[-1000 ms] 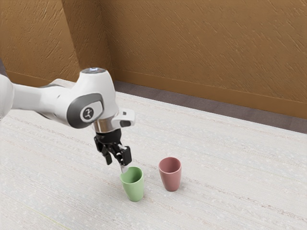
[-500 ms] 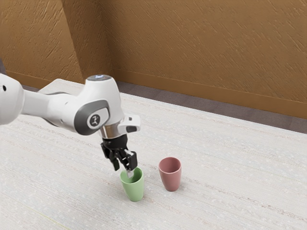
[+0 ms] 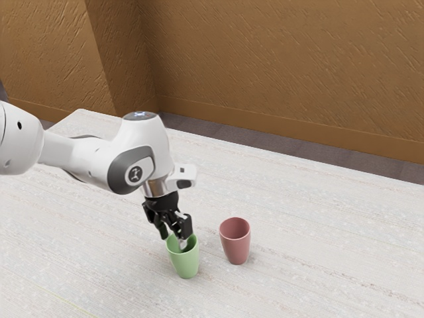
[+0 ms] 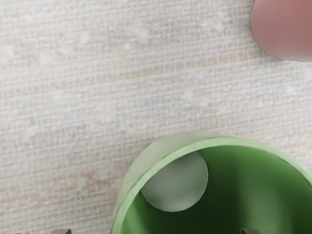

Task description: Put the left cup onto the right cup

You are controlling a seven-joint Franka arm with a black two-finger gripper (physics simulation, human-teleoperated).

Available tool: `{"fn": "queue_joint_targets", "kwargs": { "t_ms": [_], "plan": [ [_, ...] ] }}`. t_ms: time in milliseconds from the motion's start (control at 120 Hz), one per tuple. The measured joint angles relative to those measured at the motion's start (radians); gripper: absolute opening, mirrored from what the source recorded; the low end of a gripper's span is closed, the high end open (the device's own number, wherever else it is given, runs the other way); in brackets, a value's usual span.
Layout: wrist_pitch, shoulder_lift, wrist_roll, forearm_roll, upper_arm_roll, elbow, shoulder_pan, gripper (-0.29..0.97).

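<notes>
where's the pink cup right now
In the exterior view the pink cup stands upright on the table, just right of the green cup and apart from it; the tool is at the green cup's rim.

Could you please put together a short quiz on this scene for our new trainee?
1. Fill in: the pink cup stands upright, apart from the green cup, on the ____.
2. The gripper is at the rim of: A) the green cup B) the pink cup C) neither.
3. True or false: the cups are already stacked.
Key: 1 table; 2 A; 3 false.
</notes>
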Motion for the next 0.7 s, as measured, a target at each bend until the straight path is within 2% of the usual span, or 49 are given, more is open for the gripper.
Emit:
{"fn": "queue_joint_targets", "kwargs": {
  "t_ms": [467, 567, 700],
  "plan": [
    [0.039, 0.043, 0.000, 0.000, 0.000, -0.013, -0.004, 0.41],
    [0.047, 0.045, -0.001, 0.000, 0.000, -0.014, -0.003, 0.33],
    [0.054, 0.047, -0.001, 0.000, 0.000, -0.015, -0.004, 0.14]
  ]
}}
